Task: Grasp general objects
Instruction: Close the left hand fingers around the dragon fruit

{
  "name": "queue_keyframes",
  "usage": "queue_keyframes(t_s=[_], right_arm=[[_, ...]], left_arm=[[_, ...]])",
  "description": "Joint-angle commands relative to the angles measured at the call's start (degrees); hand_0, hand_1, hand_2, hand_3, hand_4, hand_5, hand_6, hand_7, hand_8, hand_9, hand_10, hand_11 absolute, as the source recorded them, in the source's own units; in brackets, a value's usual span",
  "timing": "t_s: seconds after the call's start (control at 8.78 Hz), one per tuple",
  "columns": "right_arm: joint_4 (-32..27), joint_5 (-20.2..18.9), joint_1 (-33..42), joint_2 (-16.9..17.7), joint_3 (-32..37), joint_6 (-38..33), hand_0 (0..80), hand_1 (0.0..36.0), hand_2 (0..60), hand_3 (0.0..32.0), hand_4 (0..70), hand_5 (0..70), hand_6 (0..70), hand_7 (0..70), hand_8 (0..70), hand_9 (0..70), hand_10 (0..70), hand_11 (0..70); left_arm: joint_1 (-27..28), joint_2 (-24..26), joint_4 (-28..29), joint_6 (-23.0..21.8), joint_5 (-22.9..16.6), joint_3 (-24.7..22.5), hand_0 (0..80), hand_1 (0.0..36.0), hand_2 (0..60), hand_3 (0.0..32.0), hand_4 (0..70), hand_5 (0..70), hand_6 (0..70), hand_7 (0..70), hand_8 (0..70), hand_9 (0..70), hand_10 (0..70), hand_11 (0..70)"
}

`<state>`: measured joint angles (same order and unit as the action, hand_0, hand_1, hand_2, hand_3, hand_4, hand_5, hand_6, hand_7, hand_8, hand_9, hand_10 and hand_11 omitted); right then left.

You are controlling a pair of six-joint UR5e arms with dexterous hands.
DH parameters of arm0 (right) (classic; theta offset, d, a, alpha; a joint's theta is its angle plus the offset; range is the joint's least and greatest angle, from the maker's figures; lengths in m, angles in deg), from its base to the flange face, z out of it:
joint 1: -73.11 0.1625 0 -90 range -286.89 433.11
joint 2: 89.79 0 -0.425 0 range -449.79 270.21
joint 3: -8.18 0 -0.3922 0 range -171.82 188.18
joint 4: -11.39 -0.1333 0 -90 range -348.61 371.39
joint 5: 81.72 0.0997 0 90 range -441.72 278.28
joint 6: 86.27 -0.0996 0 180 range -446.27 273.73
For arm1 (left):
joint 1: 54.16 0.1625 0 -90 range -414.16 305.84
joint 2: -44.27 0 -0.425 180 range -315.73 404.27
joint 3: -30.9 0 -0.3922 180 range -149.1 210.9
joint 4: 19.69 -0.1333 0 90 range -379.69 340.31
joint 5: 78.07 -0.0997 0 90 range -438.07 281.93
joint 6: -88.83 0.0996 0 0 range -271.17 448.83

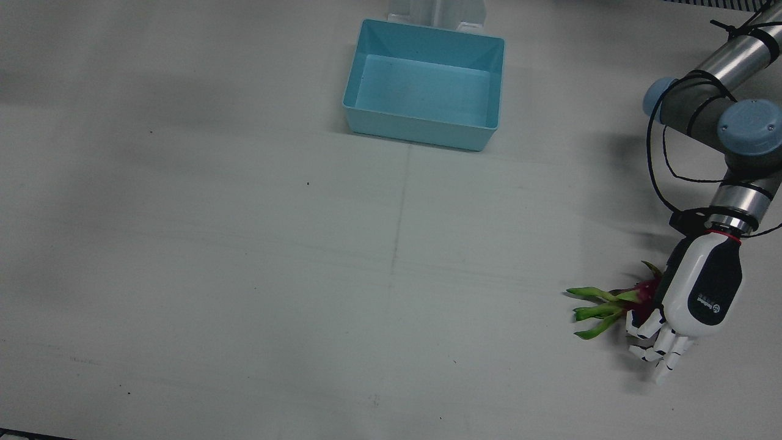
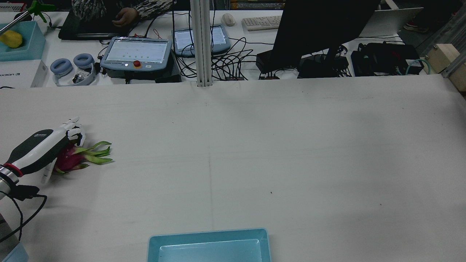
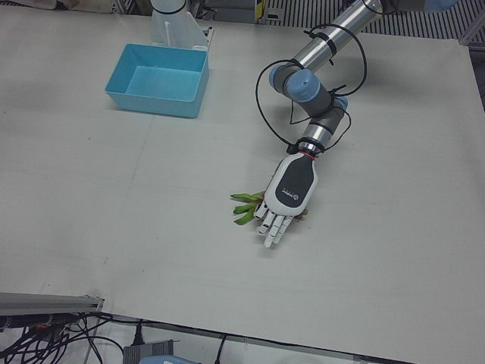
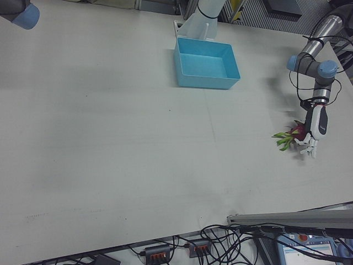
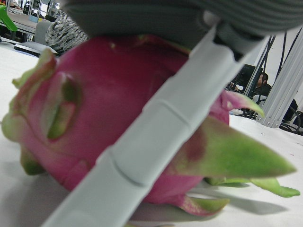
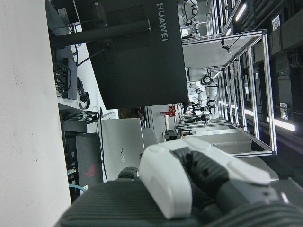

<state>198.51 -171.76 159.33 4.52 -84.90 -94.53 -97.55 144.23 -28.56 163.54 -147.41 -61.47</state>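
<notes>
Glossy plastic blue bin, matt white table, waxy dragon fruit

On the table there is 1 dragon fruit and 1 blue bin. 2 robot hands show: 1 left hand above the fruit and 1 right hand, seen only by its own camera. The fruit seems to carry about 3 long green leaf tips.
</notes>
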Motion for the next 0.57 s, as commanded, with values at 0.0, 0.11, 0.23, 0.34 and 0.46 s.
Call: queue_keyframes(t_s=[0.0, 0.11, 0.23, 0.34, 0.46], right_arm=[[0.0, -0.04, 0.0, 0.0, 0.0, 0.0, 0.0, 0.0, 0.0, 0.0, 0.0, 0.0, 0.0, 0.0, 0.0, 0.0, 0.0, 0.0], [0.0, -0.04, 0.0, 0.0, 0.0, 0.0, 0.0, 0.0, 0.0, 0.0, 0.0, 0.0, 0.0, 0.0, 0.0, 0.0, 0.0, 0.0], [0.0, -0.04, 0.0, 0.0, 0.0, 0.0, 0.0, 0.0, 0.0, 0.0, 0.0, 0.0, 0.0, 0.0, 0.0, 0.0, 0.0, 0.0], [0.0, -0.04, 0.0, 0.0, 0.0, 0.0, 0.0, 0.0, 0.0, 0.0, 0.0, 0.0, 0.0, 0.0, 0.0, 0.0, 0.0, 0.0], [0.0, -0.04, 0.0, 0.0, 0.0, 0.0, 0.0, 0.0, 0.0, 0.0, 0.0, 0.0, 0.0, 0.0, 0.0, 0.0, 0.0, 0.0]], left_arm=[[0.06, 0.06, -0.27, 0.08, 0.88, 0.17, 80.0, 36.0, 60.0, 0.0, 32.8, 70.0, 39.8, 70.0, 6.9, 18.6, 2.1, 7.9], [0.06, 0.15, -0.36, 0.08, 0.88, 0.26, 80.0, 36.0, 60.0, 0.0, 42.8, 70.0, 56.7, 70.0, 10.3, 18.6, 9.3, 18.2], [0.15, 0.15, -0.44, 0.08, 0.88, 0.26, 80.0, 36.0, 60.0, 0.0, 49.6, 70.0, 66.8, 70.0, 12.3, 18.6, 17.6, 30.0], [0.24, 0.15, -0.44, 0.08, 0.88, 0.26, 80.0, 36.0, 60.0, 0.0, 55.7, 70.0, 70.0, 70.0, 14.0, 18.6, 26.7, 42.8], [0.24, 0.15, -0.44, 0.08, 0.88, 0.35, 80.0, 36.0, 60.0, 0.0, 60.9, 70.0, 70.0, 70.0, 17.9, 19.8, 38.7, 58.0]])
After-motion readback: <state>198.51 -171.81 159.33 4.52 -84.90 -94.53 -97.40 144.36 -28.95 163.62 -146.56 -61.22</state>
